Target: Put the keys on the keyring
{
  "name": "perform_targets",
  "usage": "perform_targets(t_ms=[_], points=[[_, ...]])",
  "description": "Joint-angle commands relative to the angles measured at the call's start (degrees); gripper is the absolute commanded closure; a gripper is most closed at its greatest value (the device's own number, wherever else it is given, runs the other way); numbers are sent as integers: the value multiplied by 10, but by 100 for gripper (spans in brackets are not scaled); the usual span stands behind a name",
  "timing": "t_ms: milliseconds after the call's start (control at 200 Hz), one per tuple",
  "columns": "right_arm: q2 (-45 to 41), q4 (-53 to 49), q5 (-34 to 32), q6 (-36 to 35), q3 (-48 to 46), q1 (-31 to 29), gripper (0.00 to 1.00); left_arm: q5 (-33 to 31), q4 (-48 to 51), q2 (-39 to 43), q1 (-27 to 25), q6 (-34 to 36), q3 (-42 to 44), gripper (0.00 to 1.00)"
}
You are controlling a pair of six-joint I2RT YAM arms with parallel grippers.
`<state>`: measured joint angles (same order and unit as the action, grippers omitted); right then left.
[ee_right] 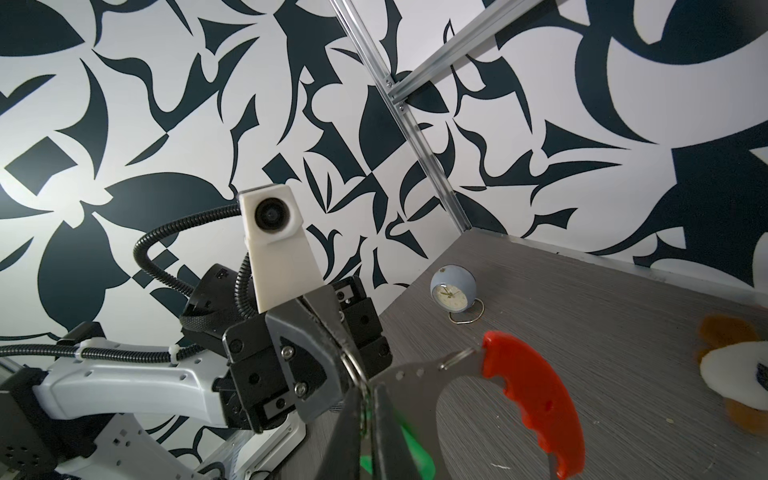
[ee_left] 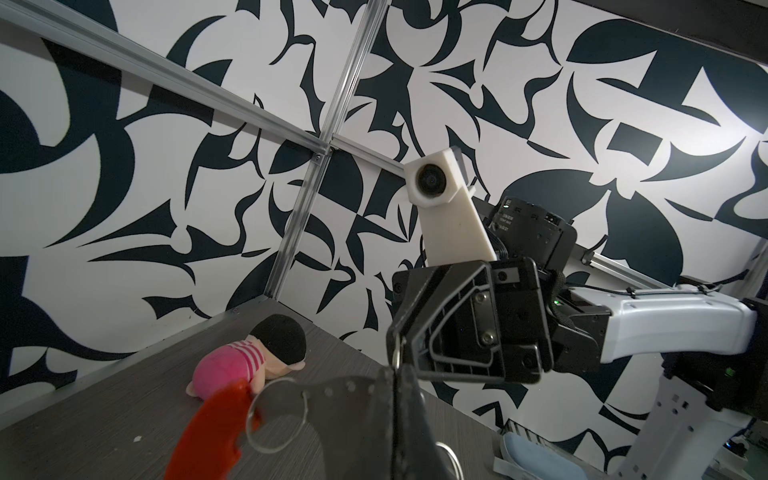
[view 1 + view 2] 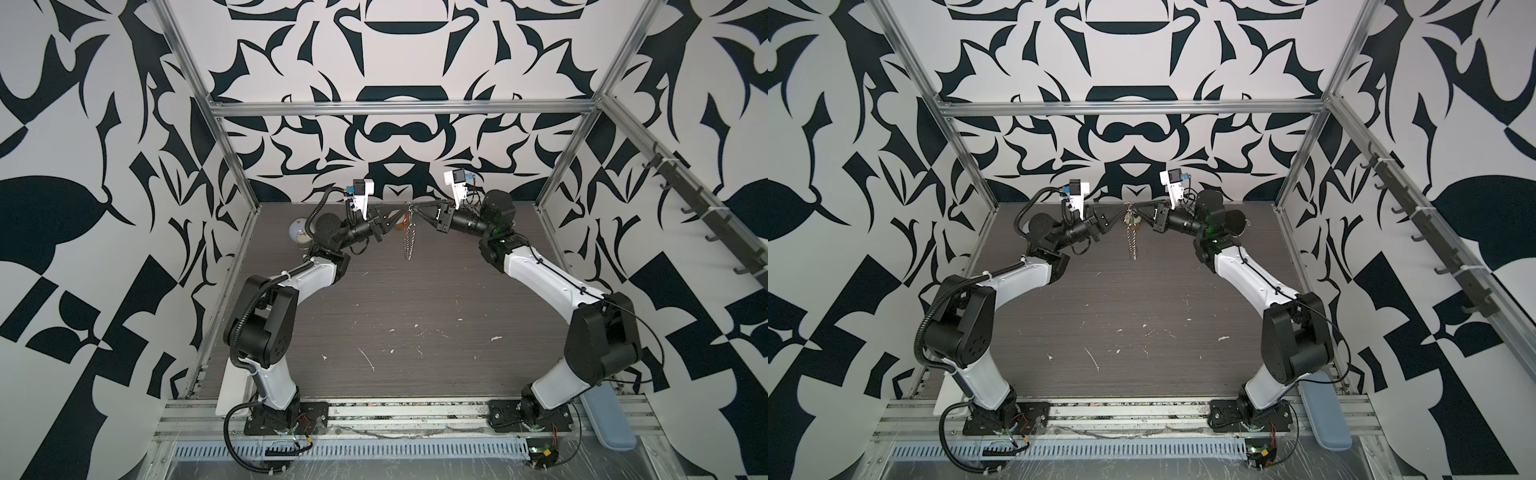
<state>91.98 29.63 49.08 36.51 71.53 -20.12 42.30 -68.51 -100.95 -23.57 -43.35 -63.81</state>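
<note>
1. At the near edge lies a pale blue pad point(image 3: 611, 419); no task item is there.
2. Further in, raised over the wood-grain table point(image 3: 395, 324), the keyring point(image 3: 409, 243) hangs down as a silver chain. Its orange-red strip point(image 1: 536, 399) hangs from the same cluster of rings.
3. The left gripper point(image 3: 401, 208) is clamped on the keyring's top. The right gripper point(image 3: 417, 206) meets it tip to tip, fingers pressed together on a thin wire ring point(image 2: 397, 353), with the green key tag point(image 1: 411, 444) right at them. Whether that ring is the tag's own I cannot tell.
4. The step looks like threading. Hold the left arm fixed and work the right in small turns along the ring's coil. Grip firmly on both sides so the chain's weight does not twist the ring away.
5. Farthest back are a blue globe clock point(image 1: 453, 295), a pink plush doll point(image 2: 245, 361) and a brown-and-white plush point(image 1: 735, 374).
6. No container shows in any view.
</note>
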Motion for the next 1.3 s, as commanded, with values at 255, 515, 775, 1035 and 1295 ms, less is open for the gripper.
perform_targets(t_ms=[255, 515, 775, 1035, 1295], points=[[-11, 22, -2, -3, 8, 2, 93, -12, -79, 5, 1, -12, -19, 100], [-2, 42, 4, 21, 7, 2, 100, -24, -115, 1, 2, -24, -25, 100], [51, 168, 50, 152, 29, -3, 100, -29, -141, -10, -5, -29, -34, 100], [101, 259, 76, 249, 49, -11, 81, -28, -141, -4, -9, -14, -32, 100], [99, 245, 78, 244, 50, -10, 73, -28, -141, 0, -8, -6, -24, 100]])
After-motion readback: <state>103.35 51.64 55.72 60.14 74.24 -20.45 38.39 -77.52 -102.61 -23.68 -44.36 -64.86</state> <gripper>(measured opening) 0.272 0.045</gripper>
